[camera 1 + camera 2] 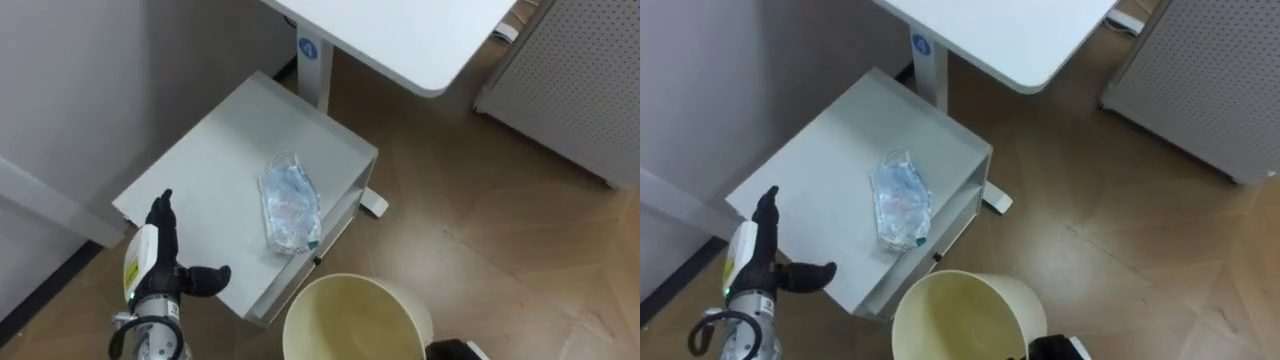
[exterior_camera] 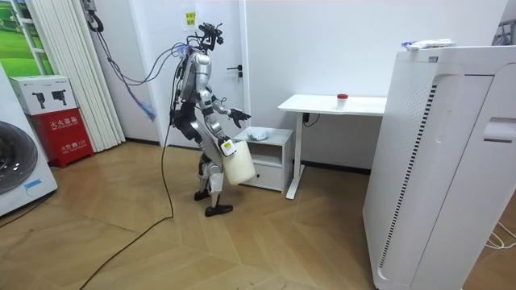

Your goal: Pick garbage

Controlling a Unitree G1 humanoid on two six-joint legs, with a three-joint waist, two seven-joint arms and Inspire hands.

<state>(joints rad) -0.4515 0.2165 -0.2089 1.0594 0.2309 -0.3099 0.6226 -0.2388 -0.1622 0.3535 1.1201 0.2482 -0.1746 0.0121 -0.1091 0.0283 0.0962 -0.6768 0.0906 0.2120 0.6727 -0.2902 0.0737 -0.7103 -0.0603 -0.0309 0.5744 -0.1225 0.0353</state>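
The garbage, a clear plastic bag with something flat and light blue in it, lies on the worktop (image 1: 200, 160) of a low cabinet, near its front edge. The left hand (image 1: 160, 255) hovers at the worktop's near corner, fingers straight and apart, empty. The reach seems begun; next it must cross to the bag and close round it. A cream bin (image 1: 350, 320) hangs below the worktop's front, held in the right hand (image 2: 227, 147). Beyond the worktop are a white desk (image 1: 400, 40) and wooden floor (image 1: 520, 230).

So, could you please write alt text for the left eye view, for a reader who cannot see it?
A crumpled clear plastic item lies on a low white cabinet, with the robot's open left hand at its near left edge. A cream bin shows below it, a white desk above.
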